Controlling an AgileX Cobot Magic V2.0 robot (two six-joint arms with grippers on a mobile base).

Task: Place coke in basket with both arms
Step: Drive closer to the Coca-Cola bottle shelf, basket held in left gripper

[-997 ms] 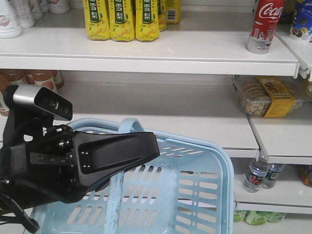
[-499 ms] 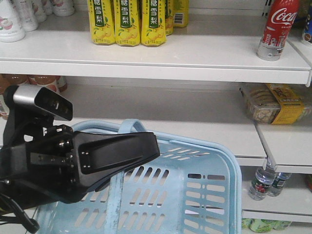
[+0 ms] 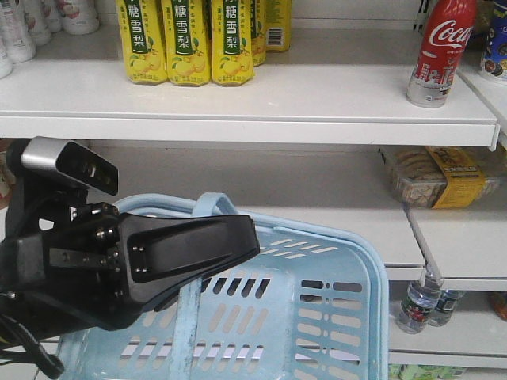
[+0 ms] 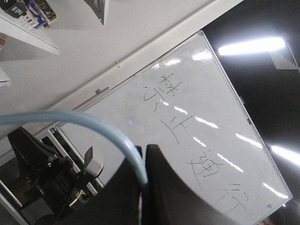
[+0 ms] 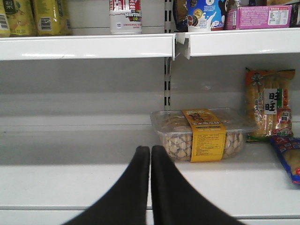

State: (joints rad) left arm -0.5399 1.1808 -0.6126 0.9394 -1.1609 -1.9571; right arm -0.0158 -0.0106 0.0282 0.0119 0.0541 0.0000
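Note:
The coke (image 3: 440,51), a slim red can with a silver base, stands upright at the right end of the upper shelf; its lower part (image 5: 125,18) shows at the top of the right wrist view. The light blue basket (image 3: 337,317) hangs low in front of the shelves. My left gripper (image 3: 238,241) is shut on the basket's curved handle (image 3: 207,204), which runs between the fingers as a blue arc (image 4: 70,117) into the left gripper (image 4: 143,150). My right gripper (image 5: 150,149) is shut and holds nothing, low before the middle shelf and below the can.
Yellow drink bottles (image 3: 186,39) stand at the left of the upper shelf (image 3: 238,103). A clear cookie box with a yellow label (image 5: 201,133) lies on the middle shelf beside snack bags (image 5: 269,110). Water bottles (image 3: 420,301) sit lower right. A metal shelf divider (image 3: 420,245) juts forward.
In the front view the shelves have slid down a little and the basket's right rim has shifted slightly right. The left gripper keeps its hold on the handle.

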